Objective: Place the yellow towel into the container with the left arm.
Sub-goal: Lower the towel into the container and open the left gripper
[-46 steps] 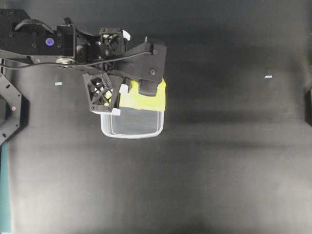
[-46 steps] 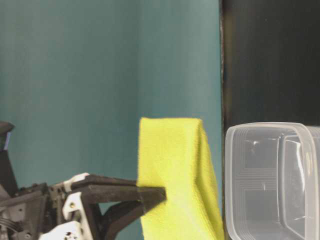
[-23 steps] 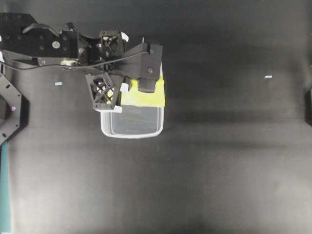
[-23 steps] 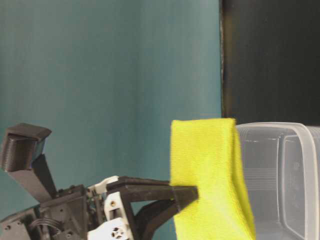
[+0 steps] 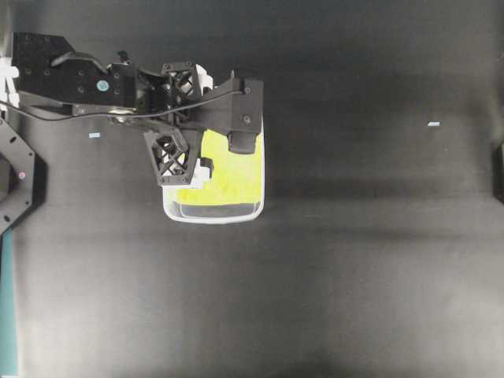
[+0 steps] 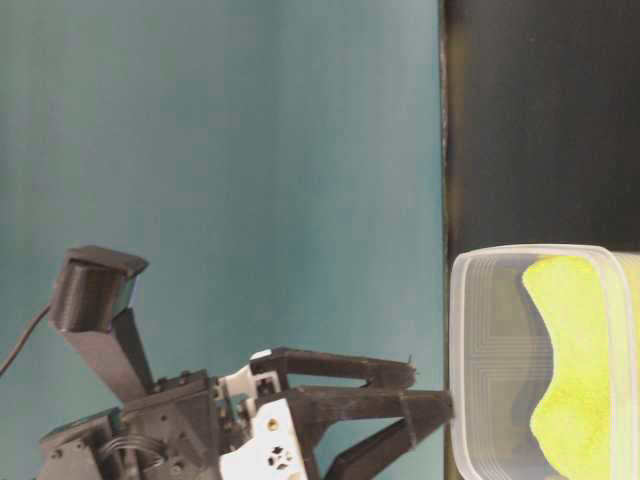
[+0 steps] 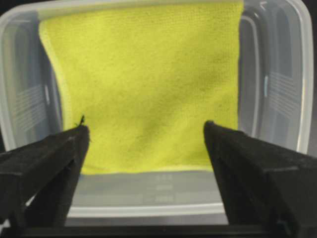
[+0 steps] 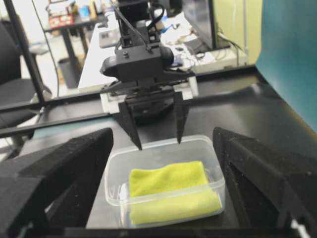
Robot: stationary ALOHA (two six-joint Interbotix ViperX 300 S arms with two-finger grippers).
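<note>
The yellow towel [image 5: 232,177] lies flat inside the container [image 5: 213,219]. It touches the wall nearest the right arm and leaves bare floor along two other walls. It also shows in the table-level view [image 6: 575,370], the left wrist view [image 7: 143,84] and the right wrist view [image 8: 168,181]. My left gripper [image 5: 206,146] is open and empty, its jaws spread just above the container's rim [image 7: 148,210] on the left arm's side. It does not touch the towel. My right gripper [image 8: 163,130] is open and empty, well back from the container [image 8: 165,195].
The black tabletop carries two small pale tape marks [image 5: 94,135] [image 5: 433,124]. The left arm's body [image 5: 71,79] reaches in from the upper left. A dark frame [image 5: 16,181] stands at the left edge. A teal wall [image 6: 220,150] is behind.
The left gripper moved the hanging towel over the container, came down and opened. The towel dropped and now lies inside, free of the jaws.
</note>
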